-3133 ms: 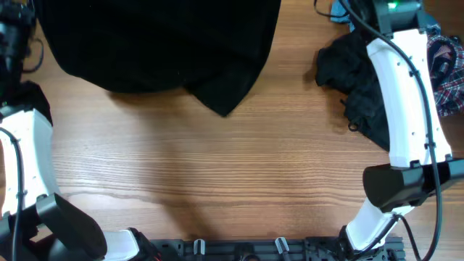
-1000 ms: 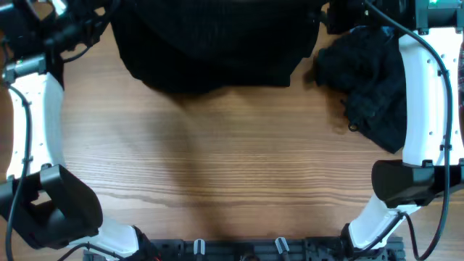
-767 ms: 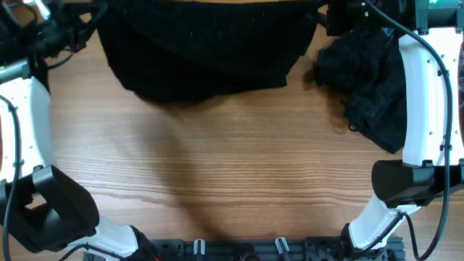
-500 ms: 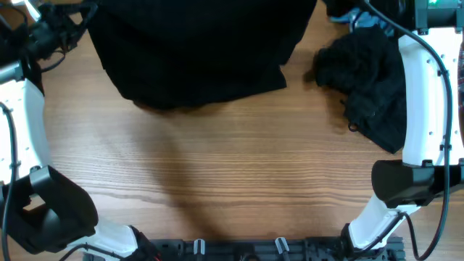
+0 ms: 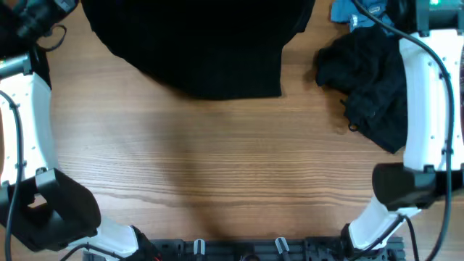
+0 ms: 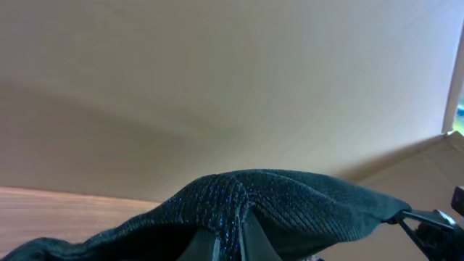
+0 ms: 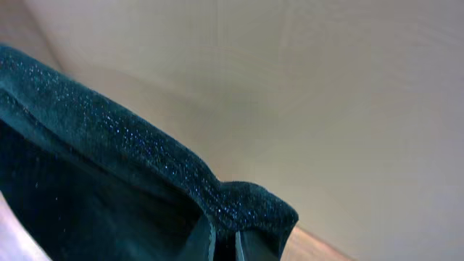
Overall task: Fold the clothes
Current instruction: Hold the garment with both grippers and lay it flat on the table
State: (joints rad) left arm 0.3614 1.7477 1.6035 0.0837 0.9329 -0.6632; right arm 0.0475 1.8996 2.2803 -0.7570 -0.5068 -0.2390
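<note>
A large black ribbed garment [image 5: 196, 43] hangs spread at the far edge of the table, its lower edge lying on the wood. My left gripper [image 6: 230, 243] is shut on a pinched fold of this garment [image 6: 275, 199] in the left wrist view. My right gripper [image 7: 225, 246] is shut on another edge of it [image 7: 109, 145] in the right wrist view. Both grippers are beyond the top edge of the overhead view. A second black garment [image 5: 366, 87] lies crumpled at the right, under the right arm.
A blue cloth [image 5: 348, 11] and a plaid cloth [image 5: 460, 72] lie at the far right. The left arm [image 5: 32, 109] runs along the left side, the right arm [image 5: 424, 94] along the right. Bare wooden tabletop [image 5: 217, 167] fills the middle and front.
The held garment has shifted right; its lower hem now runs straighter with a squarer right corner.
</note>
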